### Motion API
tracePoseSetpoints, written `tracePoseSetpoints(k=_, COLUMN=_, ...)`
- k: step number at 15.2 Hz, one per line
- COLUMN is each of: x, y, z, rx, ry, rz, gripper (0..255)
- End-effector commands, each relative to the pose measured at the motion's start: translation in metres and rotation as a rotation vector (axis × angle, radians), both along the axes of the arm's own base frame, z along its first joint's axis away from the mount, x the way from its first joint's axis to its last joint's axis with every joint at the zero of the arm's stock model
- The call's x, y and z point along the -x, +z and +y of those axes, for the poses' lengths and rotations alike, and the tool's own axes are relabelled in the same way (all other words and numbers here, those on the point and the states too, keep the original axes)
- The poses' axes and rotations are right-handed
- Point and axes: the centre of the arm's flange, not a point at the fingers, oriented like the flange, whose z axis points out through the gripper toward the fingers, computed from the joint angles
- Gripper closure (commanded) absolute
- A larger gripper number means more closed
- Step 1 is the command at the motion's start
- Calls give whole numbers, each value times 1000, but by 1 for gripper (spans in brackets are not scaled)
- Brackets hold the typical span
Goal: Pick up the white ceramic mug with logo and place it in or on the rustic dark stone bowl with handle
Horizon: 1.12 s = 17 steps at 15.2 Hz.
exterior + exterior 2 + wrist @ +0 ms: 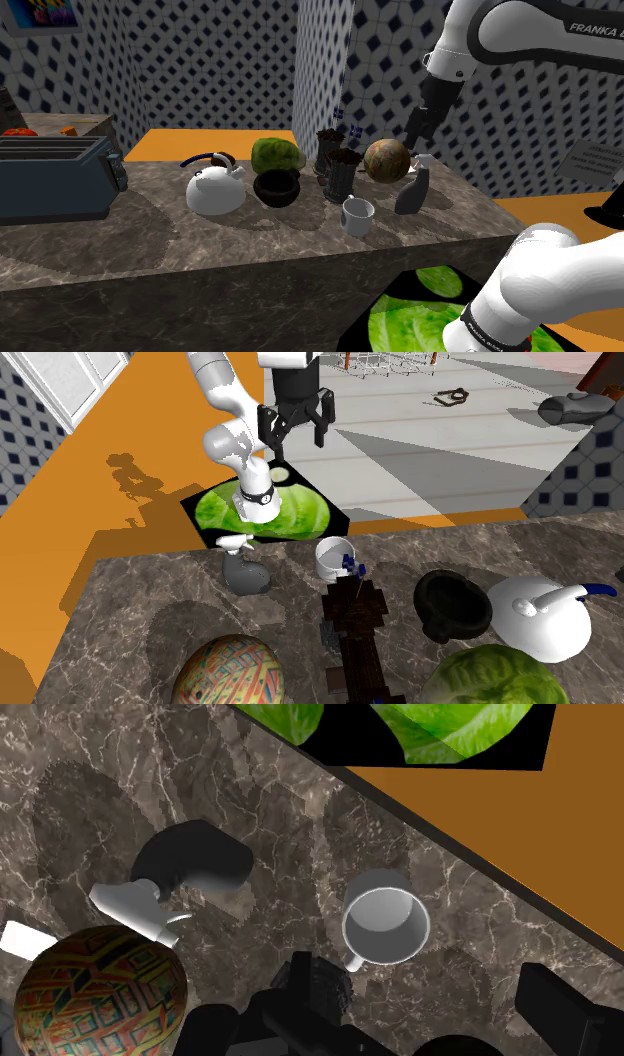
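Note:
The white mug (357, 215) stands upright near the marble counter's front edge, and it is seen from above as a white ring (386, 926). In the second exterior view the small blue tip of a dark stand shows in front of the mug. The dark bowl (276, 188) sits to the shoulder view's left of the mug, beside a white kettle (215, 188); the bowl (453, 605) is empty. My gripper (417, 130) hangs open and empty well above the counter, over the mug's side of it. Its fingers (295, 427) stand apart and touch nothing, the mug lying between them in the wrist view (385, 1039).
A grey spray bottle (413, 188), a patterned ball (386, 160) and a dark ornate stand (338, 170) crowd close around the mug. A green lumpy object (277, 155) lies behind the bowl. A toaster (55, 178) sits at the far left. Orange floor (520, 834) lies past the counter edge.

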Motion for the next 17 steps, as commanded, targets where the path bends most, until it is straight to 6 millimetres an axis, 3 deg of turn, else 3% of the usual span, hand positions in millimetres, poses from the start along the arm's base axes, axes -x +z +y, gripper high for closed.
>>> tracePoseSetpoints(k=1, x=0, y=0, z=0, rx=0, ry=0, rz=0, gripper=0)
tracePoseSetpoints(k=17, x=-82, y=-185, z=65, rx=15, ry=8, rz=10, gripper=0)
